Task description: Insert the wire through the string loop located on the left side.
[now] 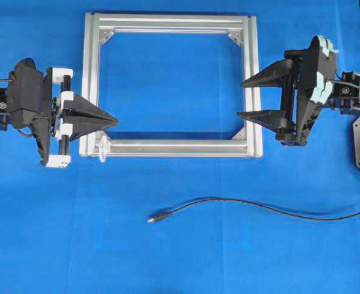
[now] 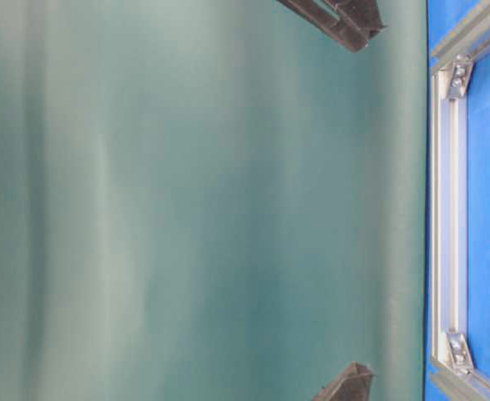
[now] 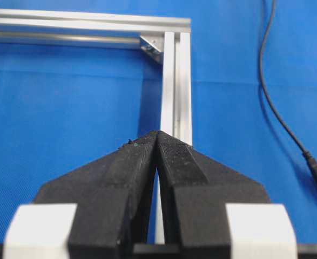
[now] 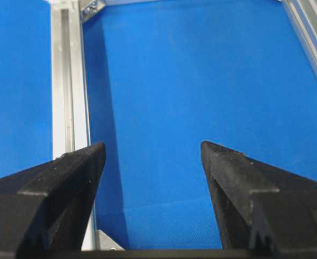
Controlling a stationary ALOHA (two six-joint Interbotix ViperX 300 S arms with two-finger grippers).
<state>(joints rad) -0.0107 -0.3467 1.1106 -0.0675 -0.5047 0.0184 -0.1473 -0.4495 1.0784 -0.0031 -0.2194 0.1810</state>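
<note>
Thin black wire (image 1: 253,206) loose on blue mat; whitish string loop (image 1: 103,146) at frame's lower-left corner.

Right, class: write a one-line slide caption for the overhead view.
Shut left gripper and open right gripper flank the aluminium frame; the wire lies untouched below.

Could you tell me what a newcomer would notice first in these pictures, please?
Most striking is the square silver frame lying on the blue cloth, flanked by two black hands: the left hand shut, the right hand wide open. Below the frame, the wire lies loose, untouched, its plug tip pointing left.
</note>
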